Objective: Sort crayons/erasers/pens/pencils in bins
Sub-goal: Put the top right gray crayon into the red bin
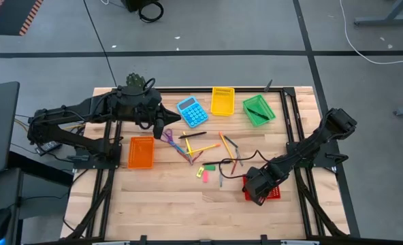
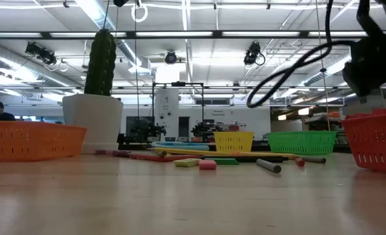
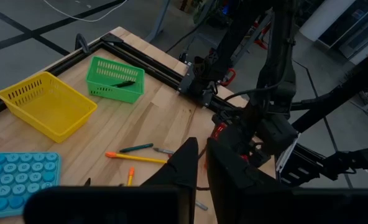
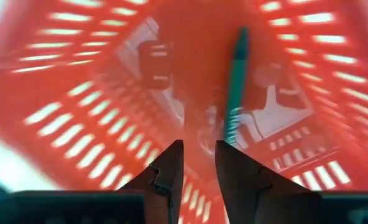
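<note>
My right gripper (image 1: pixel 258 189) hangs fingers-down over the red bin (image 1: pixel 275 193) at the table's near right. In the right wrist view its fingers (image 4: pixel 199 152) stand open with nothing between them. A blurred green stick (image 4: pixel 235 81) shows just past them inside the red bin (image 4: pixel 78 93). My left gripper (image 1: pixel 159 121) is held high near the blue calculator (image 1: pixel 191 111), shut and holding nothing (image 3: pixel 202 158). Pencils (image 1: pixel 225 144), pens (image 1: pixel 192 135), a pink eraser (image 1: pixel 203 175) and a green eraser (image 1: pixel 209 167) lie on the table's middle.
The orange bin (image 1: pixel 141 151) stands at the left, and the yellow bin (image 1: pixel 222 101) at the far edge. Beside it the green bin (image 1: pixel 258 109) has a dark stick in it. Purple scissors (image 1: pixel 169 136) lie by the calculator. A potted cactus (image 2: pixel 95 98) stands at the far left.
</note>
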Controlling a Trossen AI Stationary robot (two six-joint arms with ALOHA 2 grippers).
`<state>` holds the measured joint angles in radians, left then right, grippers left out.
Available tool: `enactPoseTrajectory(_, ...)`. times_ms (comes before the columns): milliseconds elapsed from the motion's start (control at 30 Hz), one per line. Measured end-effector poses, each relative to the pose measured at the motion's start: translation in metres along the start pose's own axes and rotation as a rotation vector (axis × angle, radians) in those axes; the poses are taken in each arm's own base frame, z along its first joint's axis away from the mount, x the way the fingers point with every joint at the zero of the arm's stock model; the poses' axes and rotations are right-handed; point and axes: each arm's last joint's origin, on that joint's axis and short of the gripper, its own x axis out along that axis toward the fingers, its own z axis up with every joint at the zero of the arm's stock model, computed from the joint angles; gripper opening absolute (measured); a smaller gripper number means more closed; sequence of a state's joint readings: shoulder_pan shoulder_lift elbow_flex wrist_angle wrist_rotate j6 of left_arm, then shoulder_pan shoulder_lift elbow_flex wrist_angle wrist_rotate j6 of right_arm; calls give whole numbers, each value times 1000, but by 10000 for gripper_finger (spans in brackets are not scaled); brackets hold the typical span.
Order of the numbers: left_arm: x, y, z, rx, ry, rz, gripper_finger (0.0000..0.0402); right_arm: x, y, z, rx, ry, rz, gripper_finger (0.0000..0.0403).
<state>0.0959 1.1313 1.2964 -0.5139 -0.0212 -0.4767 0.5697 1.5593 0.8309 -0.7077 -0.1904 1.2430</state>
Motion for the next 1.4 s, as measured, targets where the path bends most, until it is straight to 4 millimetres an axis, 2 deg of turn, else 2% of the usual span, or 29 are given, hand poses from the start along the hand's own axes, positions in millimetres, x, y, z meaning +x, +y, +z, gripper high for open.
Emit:
enactPoseTrajectory(233,0,0,0,0,0,0,43,-24,11,4,-38,-8,-40,99)
enactPoseTrajectory(433,0,0,0,0,0,0,42,-52,21,18,-19,-27,-19,99)
enactPoseTrajectory(600,0,0,0,0,0,0,45,-77,21,48,76,-107,43,99)
enactPoseTrajectory(800,0,0,0,0,0,0,43,-93,-9,96,252,-197,48,99)
enactPoseTrajectory(967,0,0,0,0,0,0,40,-96,-40,124,316,-231,27,99)
enactPoseTrajectory(1100,0,0,0,0,0,1,43,-89,-57,136,368,-248,36,103)
enactPoseTrajectory(1200,0,0,0,0,0,1,45,-80,-64,140,377,-228,23,109)
enactPoseTrajectory(1400,0,0,0,32,1,1,41,-60,-64,149,370,-165,4,125)
